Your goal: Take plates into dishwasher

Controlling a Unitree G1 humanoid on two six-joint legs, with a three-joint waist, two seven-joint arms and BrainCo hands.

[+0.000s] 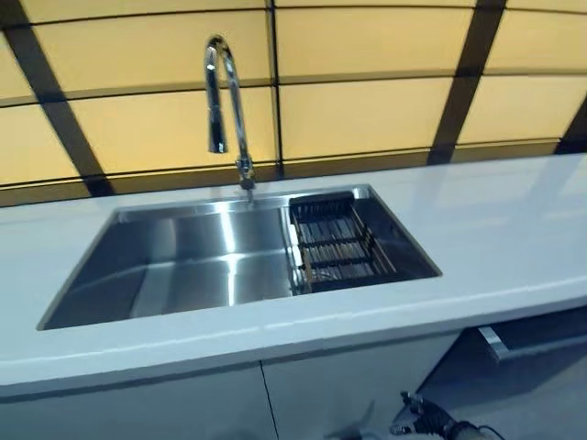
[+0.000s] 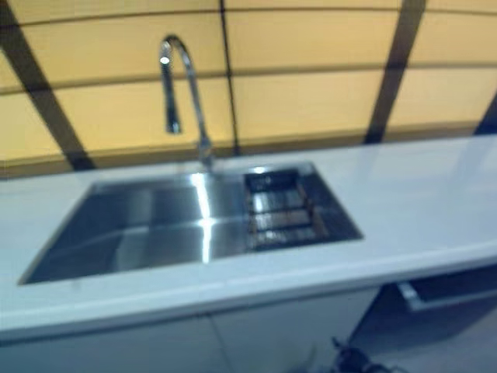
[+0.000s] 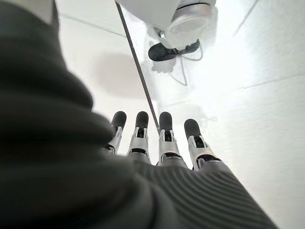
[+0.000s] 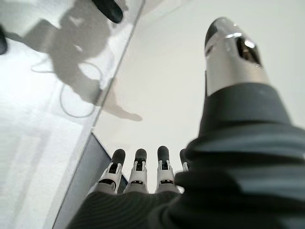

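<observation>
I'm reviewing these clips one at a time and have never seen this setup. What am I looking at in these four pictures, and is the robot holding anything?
This is a two-legged humanoid robot with two arms ending in silver, dark-tipped fingers. The top two pictures come from the two eyes of a camera on its head, looking down at a kitchen counter. They show a white countertop with a steel sink, a curved faucet behind it, and a dark wire rack in the sink's right part. Below the counter on the right, a metal bar handle shows, possibly the dishwasher's. No plates show in any picture.

The bottom two pictures come from cameras on each wrist, looking along the hand. The left hand and right hand both hang low with straight fingers in front of white cabinet fronts. Neither holds anything.
</observation>
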